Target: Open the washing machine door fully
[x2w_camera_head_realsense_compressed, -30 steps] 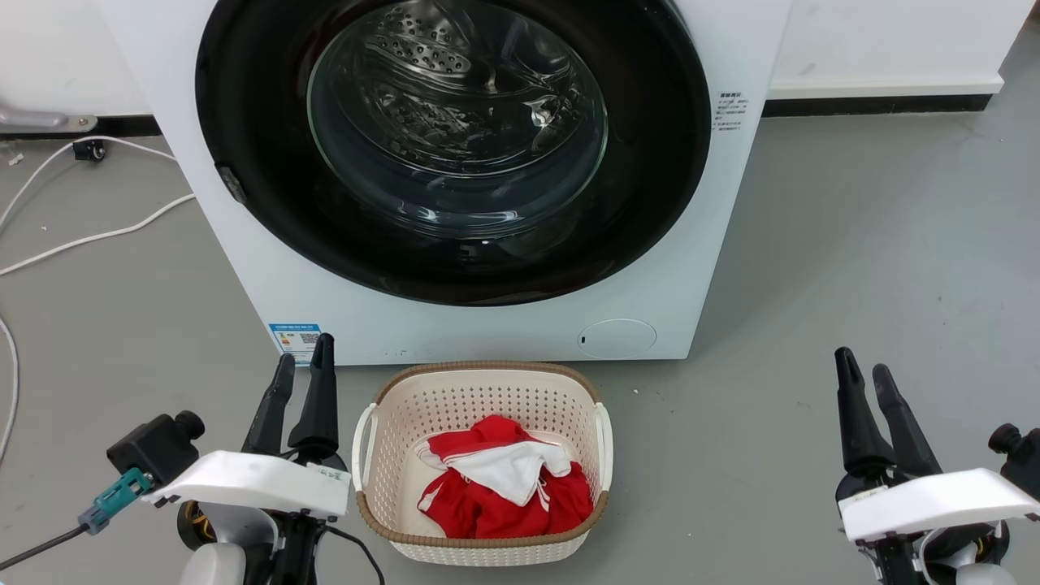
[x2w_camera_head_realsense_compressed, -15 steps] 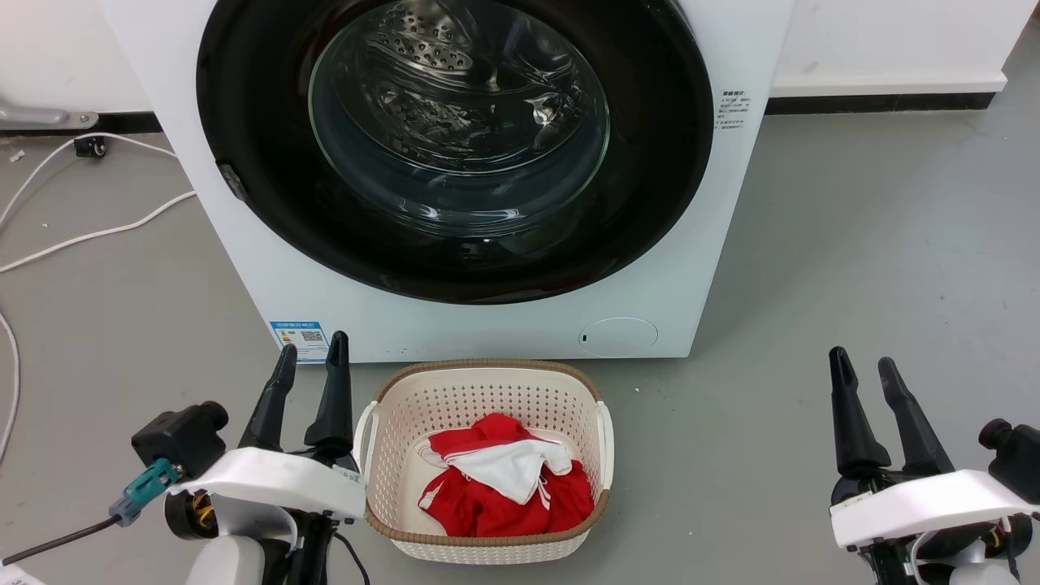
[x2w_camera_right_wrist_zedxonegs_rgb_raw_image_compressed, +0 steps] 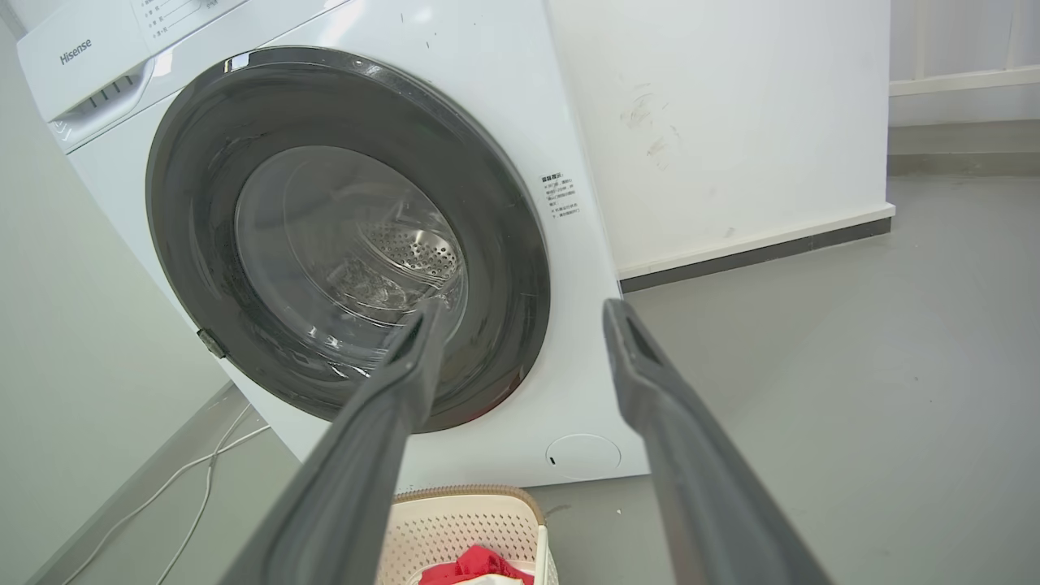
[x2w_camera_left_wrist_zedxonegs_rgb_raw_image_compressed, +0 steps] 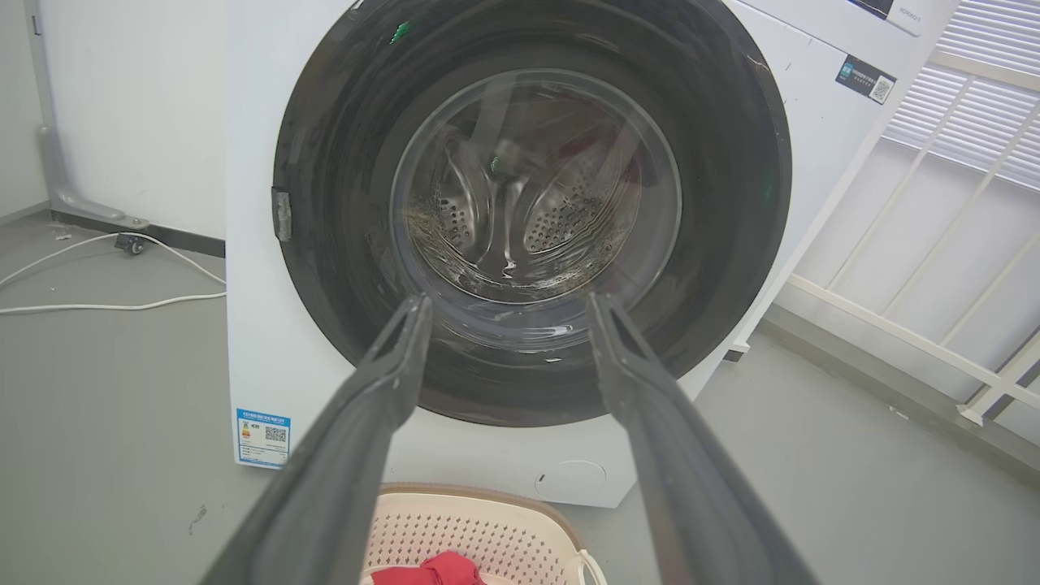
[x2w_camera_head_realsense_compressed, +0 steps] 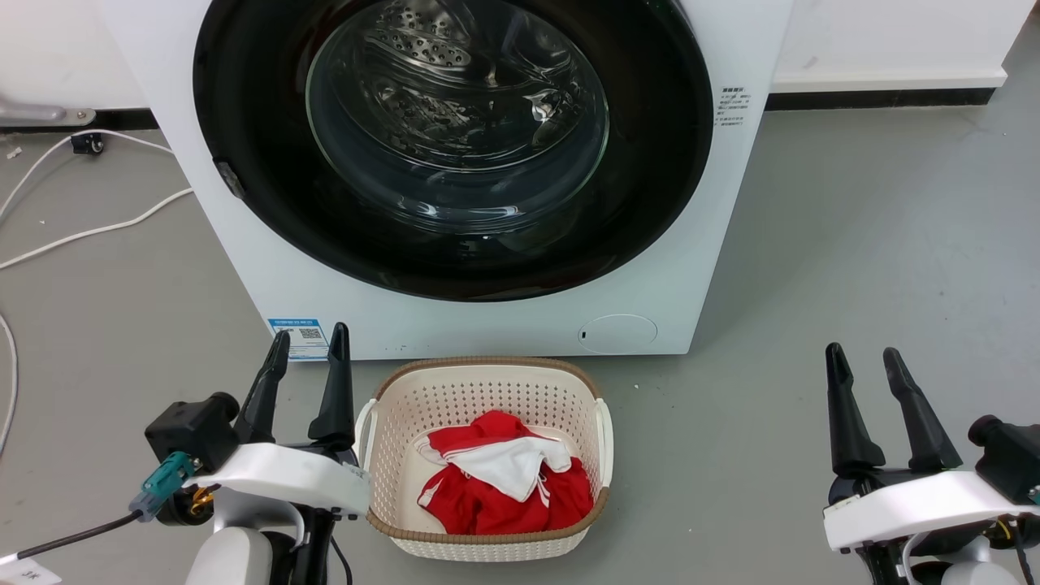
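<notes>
The washing machine door [x2w_camera_head_realsense_compressed: 455,138] is being shown shut, its glossy black ring lying flush against the front of the washing machine [x2w_camera_head_realsense_compressed: 487,329], whose white face is being almost spanned by it. Through the clear bulging window at the door's centre the perforated steel drum [x2w_camera_head_realsense_compressed: 422,41] is being seen. A small grey latch piece [x2w_camera_head_realsense_compressed: 229,179] is being carried on the door's left rim. Low on the washer's front, a blue label sticker [x2w_camera_head_realsense_compressed: 298,335] is being displayed at the left corner and a small round flap [x2w_camera_head_realsense_compressed: 617,334] further right.

A cream laundry basket [x2w_camera_head_realsense_compressed: 487,372] is being borne by the grey floor [x2w_camera_head_realsense_compressed: 853,244] just before the washer's bottom edge, and red and white clothes [x2w_camera_head_realsense_compressed: 504,487] are being held inside it.

The left gripper [x2w_camera_head_realsense_compressed: 309,335] is being held just beside the basket's left rim, its two dark fingers spread and nothing being grasped between them. In the left wrist view these fingers are being pointed at the lower part of the door, apart from it. The right gripper [x2w_camera_head_realsense_compressed: 862,353] is being held over bare floor well to the right of the basket, its fingers likewise parted and empty, and it too is apart from the washer.

White cables [x2w_camera_head_realsense_compressed: 97,231] are being trailed over the floor to the left of the washer
</notes>
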Motion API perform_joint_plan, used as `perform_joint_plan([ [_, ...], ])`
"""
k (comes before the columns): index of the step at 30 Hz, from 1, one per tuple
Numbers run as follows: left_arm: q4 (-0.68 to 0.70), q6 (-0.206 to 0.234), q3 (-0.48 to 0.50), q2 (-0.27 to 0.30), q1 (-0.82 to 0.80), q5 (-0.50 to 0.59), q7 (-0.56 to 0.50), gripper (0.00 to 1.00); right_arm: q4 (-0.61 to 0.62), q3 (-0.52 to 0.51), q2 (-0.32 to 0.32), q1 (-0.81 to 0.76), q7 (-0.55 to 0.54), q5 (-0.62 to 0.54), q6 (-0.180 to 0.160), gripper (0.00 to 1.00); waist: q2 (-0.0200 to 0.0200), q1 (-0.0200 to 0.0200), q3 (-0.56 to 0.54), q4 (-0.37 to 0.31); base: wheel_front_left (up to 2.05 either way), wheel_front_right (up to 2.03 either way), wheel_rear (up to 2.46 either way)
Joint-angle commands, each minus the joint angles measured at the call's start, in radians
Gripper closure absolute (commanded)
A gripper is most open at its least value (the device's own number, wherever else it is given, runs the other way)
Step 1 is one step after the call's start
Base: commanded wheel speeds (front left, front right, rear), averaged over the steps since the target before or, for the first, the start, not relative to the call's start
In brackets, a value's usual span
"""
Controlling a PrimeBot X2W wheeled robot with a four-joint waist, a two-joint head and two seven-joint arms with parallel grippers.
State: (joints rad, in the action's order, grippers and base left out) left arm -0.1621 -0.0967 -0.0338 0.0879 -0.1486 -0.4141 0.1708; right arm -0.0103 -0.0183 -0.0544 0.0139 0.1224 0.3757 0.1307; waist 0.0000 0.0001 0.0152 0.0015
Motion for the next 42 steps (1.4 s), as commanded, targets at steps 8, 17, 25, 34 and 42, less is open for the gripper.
perform_joint_plan([
  [8, -0.005, 0.005, -0.010, 0.010, -0.024, 0.086, 0.023, 0.00, 0.014, 0.006, 0.003, -0.008, 0.013, -0.089, 0.000, 0.00, 0.0000, 0.0000, 0.001, 0.001, 0.00, 0.00, 0.00],
  [17, -0.020, 0.009, -0.014, 0.010, -0.027, 0.162, 0.042, 0.00, 0.024, 0.007, 0.004, -0.013, 0.022, -0.178, 0.000, 0.00, 0.0000, 0.0000, 0.000, 0.003, 0.00, 0.00, 0.00],
  [25, -0.024, 0.015, -0.018, 0.010, -0.027, 0.227, 0.057, 0.00, 0.029, 0.002, 0.004, -0.017, 0.027, -0.244, 0.000, 0.00, 0.0000, 0.0000, -0.002, 0.006, 0.00, 0.00, 0.00],
  [34, -0.033, 0.018, -0.021, 0.011, -0.031, 0.294, 0.076, 0.00, 0.033, 0.004, 0.005, -0.022, 0.031, -0.307, 0.000, 0.00, 0.0000, -0.0001, -0.002, 0.008, 0.00, 0.00, 0.00],
  [42, -0.044, 0.019, -0.022, 0.008, -0.035, 0.345, 0.090, 0.00, 0.038, 0.002, 0.006, -0.026, 0.040, -0.355, 0.000, 0.00, 0.0000, -0.0001, -0.002, 0.009, 0.00, 0.00, 0.00],
])
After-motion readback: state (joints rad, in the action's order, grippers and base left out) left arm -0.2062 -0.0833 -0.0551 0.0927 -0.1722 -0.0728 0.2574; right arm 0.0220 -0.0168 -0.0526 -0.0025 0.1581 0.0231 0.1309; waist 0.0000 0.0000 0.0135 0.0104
